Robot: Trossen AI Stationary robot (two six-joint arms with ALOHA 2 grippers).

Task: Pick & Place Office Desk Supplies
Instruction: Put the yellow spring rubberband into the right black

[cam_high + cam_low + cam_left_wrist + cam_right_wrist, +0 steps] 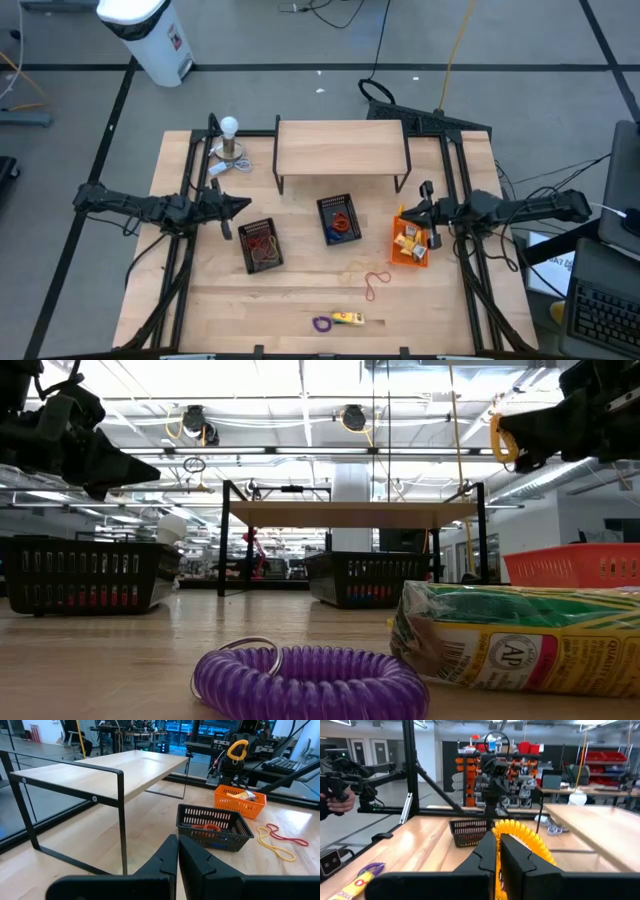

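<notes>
My right gripper (497, 851) is shut on a yellow spiral coil loop (526, 838) and stands above the orange basket (410, 247), which holds yellow packets. From the left wrist view the same coil (237, 748) shows at its tips. My left gripper (178, 856) is shut and empty, up over the table's left side (243, 206). On the table near the front edge lie a purple coil loop (305, 682) and a yellow packet (520, 635). A red loop (376, 286) and a yellow loop (275, 846) lie flat farther back. My right gripper pinches the yellow coil loop between its two fingers at one spot of the ring (504, 831). The fingers are about level and point toward the table's left. The rest of the ring stands out beyond the fingertips, clear of the table and the basket.
Two black mesh baskets (262, 245) (340, 219) with coloured loops sit mid-table. A wooden shelf on black legs (340, 148) stands at the back. A white ball-topped stand (230, 140) is at the back left.
</notes>
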